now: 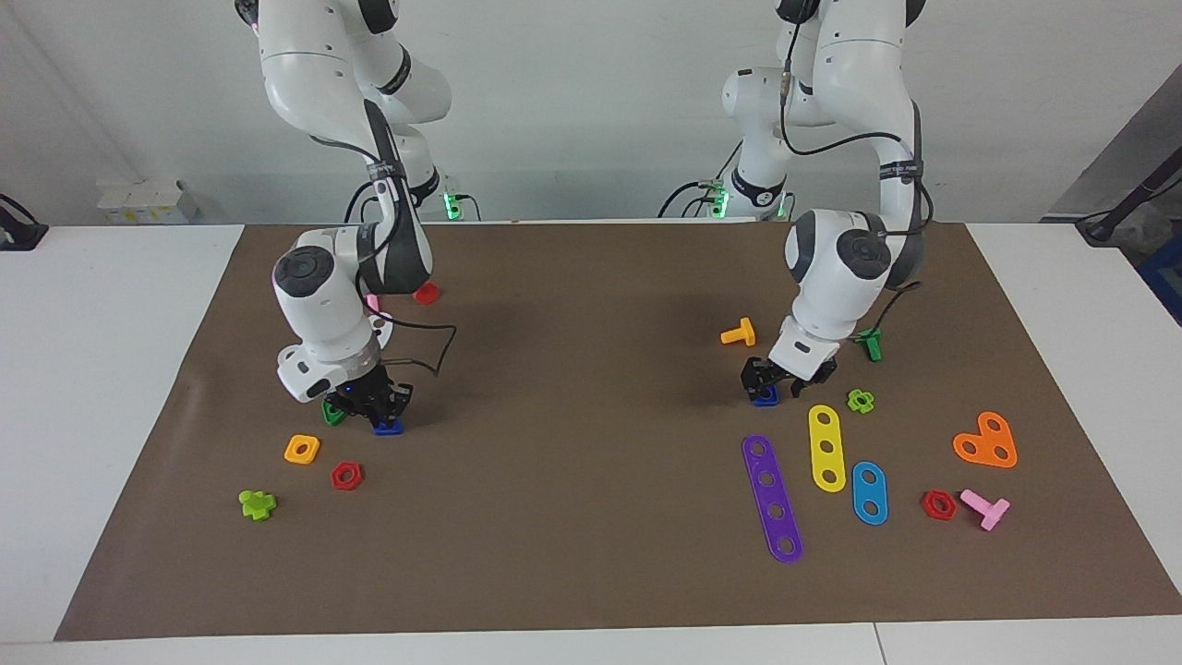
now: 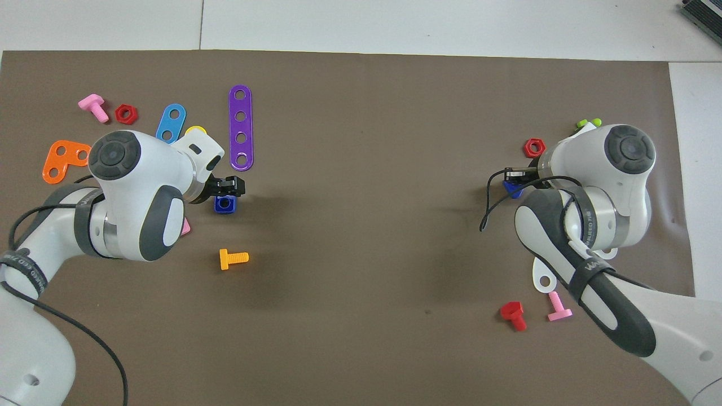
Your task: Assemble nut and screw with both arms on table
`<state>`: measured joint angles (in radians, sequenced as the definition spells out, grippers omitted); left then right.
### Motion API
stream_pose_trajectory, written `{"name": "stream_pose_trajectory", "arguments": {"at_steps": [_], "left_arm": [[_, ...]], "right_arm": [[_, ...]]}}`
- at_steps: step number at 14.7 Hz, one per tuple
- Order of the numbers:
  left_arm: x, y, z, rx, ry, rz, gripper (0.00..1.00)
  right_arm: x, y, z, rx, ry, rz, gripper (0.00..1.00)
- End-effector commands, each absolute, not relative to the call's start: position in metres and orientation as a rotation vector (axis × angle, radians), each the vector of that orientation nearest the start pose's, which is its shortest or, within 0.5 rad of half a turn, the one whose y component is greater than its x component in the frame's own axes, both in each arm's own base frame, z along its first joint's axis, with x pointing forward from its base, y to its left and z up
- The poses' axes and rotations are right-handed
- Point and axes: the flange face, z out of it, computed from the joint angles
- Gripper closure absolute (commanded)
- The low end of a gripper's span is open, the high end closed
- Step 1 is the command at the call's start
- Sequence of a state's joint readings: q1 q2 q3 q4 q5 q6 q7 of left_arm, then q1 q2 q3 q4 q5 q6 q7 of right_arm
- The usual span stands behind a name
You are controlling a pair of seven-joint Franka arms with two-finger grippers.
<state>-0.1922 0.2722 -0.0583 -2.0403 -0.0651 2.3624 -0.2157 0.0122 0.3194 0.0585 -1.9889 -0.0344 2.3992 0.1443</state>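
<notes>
The dark-blue square nut [image 1: 765,397] [image 2: 224,204] lies on the brown mat [image 1: 591,517] toward the left arm's end of the table [image 1: 111,388]. My left gripper [image 1: 774,380] [image 2: 228,185] is down at it, fingers open on either side, and the nut rests on the mat. The dark-blue screw [image 1: 388,427] [image 2: 512,189] is toward the right arm's end. My right gripper [image 1: 377,402] [image 2: 520,173] is low, closed on it, and partly hides it.
A green triangular nut [image 1: 332,413], an orange square nut [image 1: 302,449] and a red hex nut [image 1: 346,476] lie close to the screw. An orange T-shaped screw [image 1: 738,332], purple strip [image 1: 772,499], yellow strip [image 1: 826,447] and green nut [image 1: 861,400] surround the blue nut.
</notes>
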Motion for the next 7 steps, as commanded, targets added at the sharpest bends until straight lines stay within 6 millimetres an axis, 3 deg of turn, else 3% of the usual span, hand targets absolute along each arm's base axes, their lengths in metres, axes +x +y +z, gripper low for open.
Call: {"name": "stream_pose_trajectory", "arguments": {"at_steps": [1, 2, 7], "left_arm": [[0.568, -0.151, 0.306, -3.222, -0.029, -0.062, 0.2], [0.567, -0.152, 0.305, -3.221, -0.012, -0.056, 0.21], [0.563, -0.149, 0.301, -3.207, 0.067, -0.03, 0.26]], "right_arm": [[0.612, 0.061, 0.324, -3.109, 0.077, -0.184, 1.0], [0.614, 0.075, 0.328, -3.099, 0.139, -0.195, 1.0], [0.606, 0.183, 0.345, -3.037, 0.298, -0.25, 1.0]]}}
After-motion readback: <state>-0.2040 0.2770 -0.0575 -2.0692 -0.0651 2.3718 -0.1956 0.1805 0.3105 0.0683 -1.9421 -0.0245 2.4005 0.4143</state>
